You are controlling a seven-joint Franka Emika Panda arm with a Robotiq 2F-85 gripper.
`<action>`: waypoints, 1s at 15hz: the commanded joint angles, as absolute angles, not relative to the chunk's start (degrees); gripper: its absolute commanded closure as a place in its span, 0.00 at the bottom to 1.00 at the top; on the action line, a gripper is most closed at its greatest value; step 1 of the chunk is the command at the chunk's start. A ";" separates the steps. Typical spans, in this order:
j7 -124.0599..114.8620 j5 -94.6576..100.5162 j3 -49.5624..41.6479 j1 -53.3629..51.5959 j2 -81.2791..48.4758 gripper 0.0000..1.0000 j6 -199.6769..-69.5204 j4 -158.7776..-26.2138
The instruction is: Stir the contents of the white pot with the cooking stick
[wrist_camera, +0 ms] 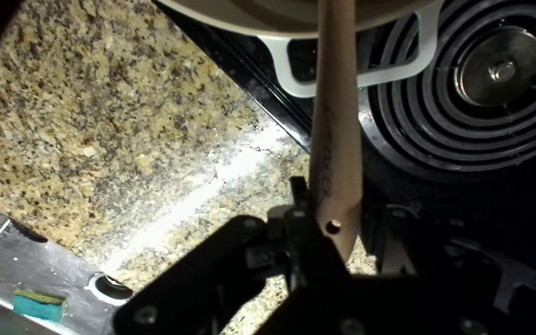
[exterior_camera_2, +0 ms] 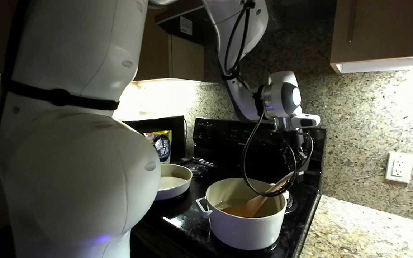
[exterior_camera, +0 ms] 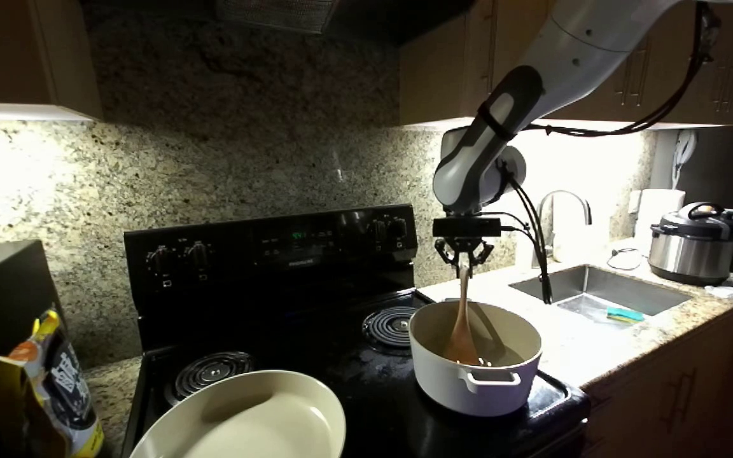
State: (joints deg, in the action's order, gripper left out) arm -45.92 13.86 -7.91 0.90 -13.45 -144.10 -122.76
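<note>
The white pot (exterior_camera: 443, 385) stands at the stove's edge and shows in both exterior views. Its contents (exterior_camera_2: 232, 210) make an amber-brown surface low inside, seen in an exterior view. Leaning against the far rim, the wooden cooking stick (exterior_camera_2: 257, 204) has its broad end down in the contents. My gripper (exterior_camera: 464, 270) is above and beyond the rim, opening around the upper end of the stick. In the wrist view the handle (wrist_camera: 337, 116) runs up from between the fingers, its small hole showing, and passes over the pot's side handle (wrist_camera: 389, 74). The submerged tip is hidden.
A wide shallow cream pan (exterior_camera: 277, 420) sits on the stove beside the pot. An uncovered coil burner (exterior_camera: 398, 326) is behind it. The stone counter holds a sink (exterior_camera: 602, 286) with a sponge (exterior_camera: 625, 314) and a steel cooker (exterior_camera: 691, 251). A food bag (exterior_camera: 64, 381) stands near the pan.
</note>
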 commanded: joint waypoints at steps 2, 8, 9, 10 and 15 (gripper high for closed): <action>-41.92 9.92 -8.02 1.54 -13.41 0.34 -143.13 -122.06; -39.88 9.14 -8.21 1.65 -9.07 0.01 -145.80 -126.84; -38.49 8.64 -8.14 2.04 -7.74 0.00 -146.11 -128.31; -36.34 7.52 -7.93 2.63 -5.97 0.00 -146.63 -130.32; -16.61 -1.42 -7.97 5.35 4.26 0.00 -144.75 -140.90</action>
State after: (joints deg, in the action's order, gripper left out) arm -27.86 2.12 -8.25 3.40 -4.21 -144.88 -132.61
